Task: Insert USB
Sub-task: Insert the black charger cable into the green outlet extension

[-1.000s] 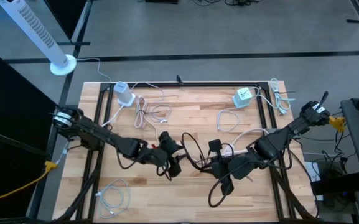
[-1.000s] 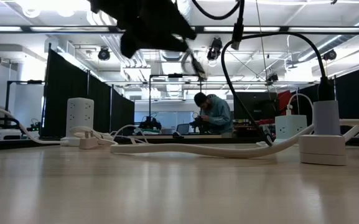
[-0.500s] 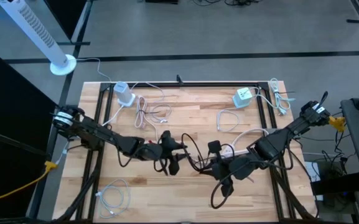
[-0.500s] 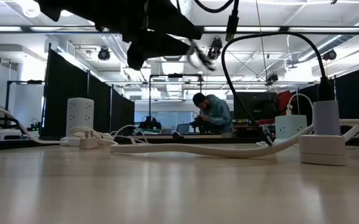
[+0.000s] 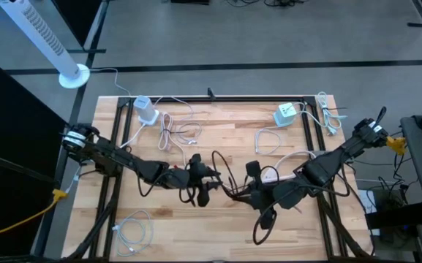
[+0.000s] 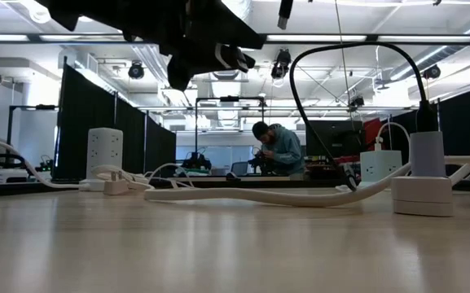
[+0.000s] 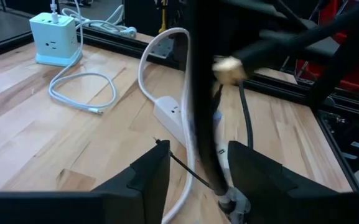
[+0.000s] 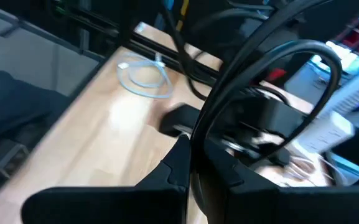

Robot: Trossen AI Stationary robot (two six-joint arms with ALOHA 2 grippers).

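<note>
- Left gripper (image 5: 205, 183) hangs over mid-table, and in the left wrist view its 2 fingers (image 7: 147, 177) stand apart with the black cable (image 7: 199, 112) running up between them.
- That cable's long axis runs straight out ahead of the fingers; whether the pads actually press it, I cannot tell.
- Just past the left fingertips, well above the wood, a small metal-tipped plug (image 7: 232, 202) sits at the cable's lower end, tip pointing back toward the fingers.
- Right gripper (image 5: 251, 196) sits just across from the left one, nearly meeting it, fingers (image 8: 178, 163) pinched down narrow on the same black cable (image 8: 229, 93).
- From the right fingers the cable arcs up and over in a loop, coming down toward a dark block ahead of them.
- Ahead of the left fingers lies the white power strip (image 7: 178, 117), long axis running away from them, its white cord (image 7: 151, 59) curling off beyond.
- Farther out from those fingers, a pale blue charger cube (image 7: 55, 40) with a looped white cable (image 7: 79, 93) beside it.
- Beyond the right fingers, a coiled white cable (image 8: 145, 78) lies flat on the table (image 8: 104, 124).
- In the high view, 2 more cable coils (image 5: 178, 135) and a second white charger (image 5: 146, 111) lie well apart from both grippers, toward the far edge.
- The low view shows a white adapter (image 6: 423, 175) standing upright with the black cable rising from its top, and a person (image 6: 277, 150) in the room behind.
</note>
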